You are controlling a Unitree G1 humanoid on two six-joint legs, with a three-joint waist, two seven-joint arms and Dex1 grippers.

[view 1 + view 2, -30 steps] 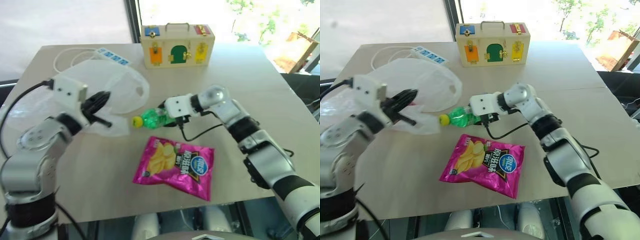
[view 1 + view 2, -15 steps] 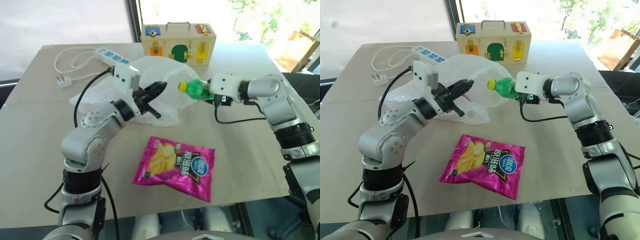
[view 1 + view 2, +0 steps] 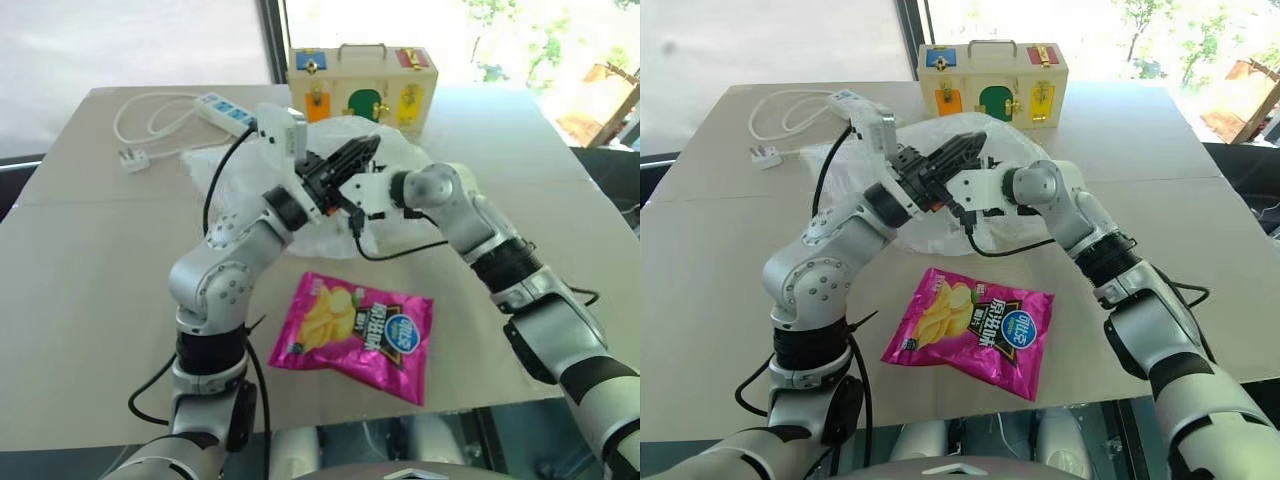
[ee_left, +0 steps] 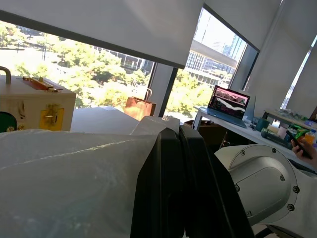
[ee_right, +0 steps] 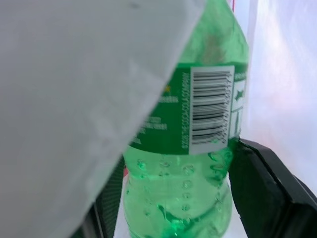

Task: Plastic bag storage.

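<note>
Pinching the plastic bag [image 3: 395, 150], left fingers [image 3: 350, 158] crowd right fingers [image 5: 262, 183] gripping green bottle [image 5: 198, 163].

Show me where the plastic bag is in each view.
Left eye: plastic bag mid-table, before the wooden box.
Right eye: bag, same place.
Left wrist: bag in front of the box.
Right wrist: bag behind the green bottle.
Shared landmark: the wooden box.

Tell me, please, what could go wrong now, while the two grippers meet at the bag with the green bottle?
1. The left gripper pinches only a thin edge of the plastic bag; the film may slip out or tear.
2. The green bottle sits between the right gripper fingers and could drop onto the table instead of into the bag.
3. The arms are crossed close together, so they may collide.
</note>
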